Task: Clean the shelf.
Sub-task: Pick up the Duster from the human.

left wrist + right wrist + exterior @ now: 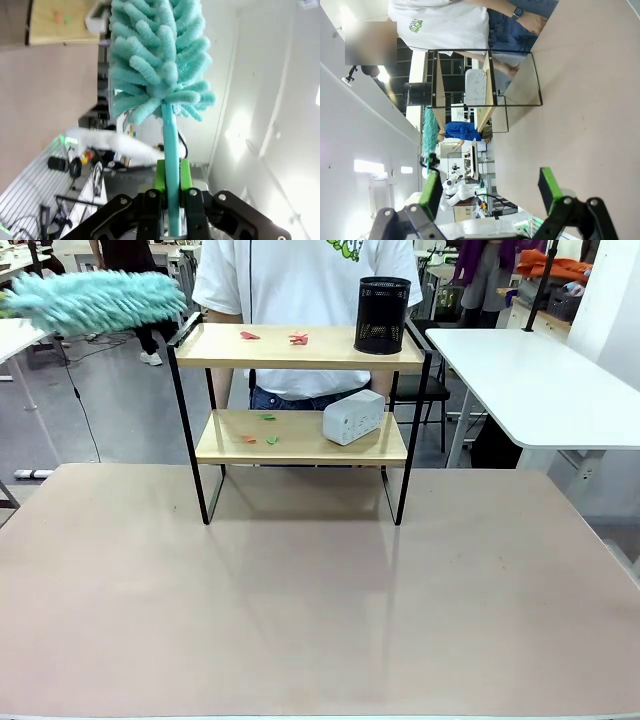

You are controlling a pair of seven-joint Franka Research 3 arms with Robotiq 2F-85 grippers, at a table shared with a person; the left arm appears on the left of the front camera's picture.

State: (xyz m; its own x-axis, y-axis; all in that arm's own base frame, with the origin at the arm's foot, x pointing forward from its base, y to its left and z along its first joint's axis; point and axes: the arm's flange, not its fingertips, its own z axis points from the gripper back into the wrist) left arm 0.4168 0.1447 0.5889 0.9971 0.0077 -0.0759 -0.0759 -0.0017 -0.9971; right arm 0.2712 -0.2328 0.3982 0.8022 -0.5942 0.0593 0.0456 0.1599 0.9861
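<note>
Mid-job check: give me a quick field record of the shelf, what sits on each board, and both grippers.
left gripper: shut on the handle of the teal duster, head up by the shelf's top left corner
right gripper: open, empty
shelf: upright on the table, person behind it
top board: black mesh cup at right end, two red scraps
lower board: white box at right, red and green scraps
cleaning: not yet done

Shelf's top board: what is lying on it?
On the top board: a black mesh cup at the right end, two red scraps left of it. The cup's wall hides its inside.
</note>
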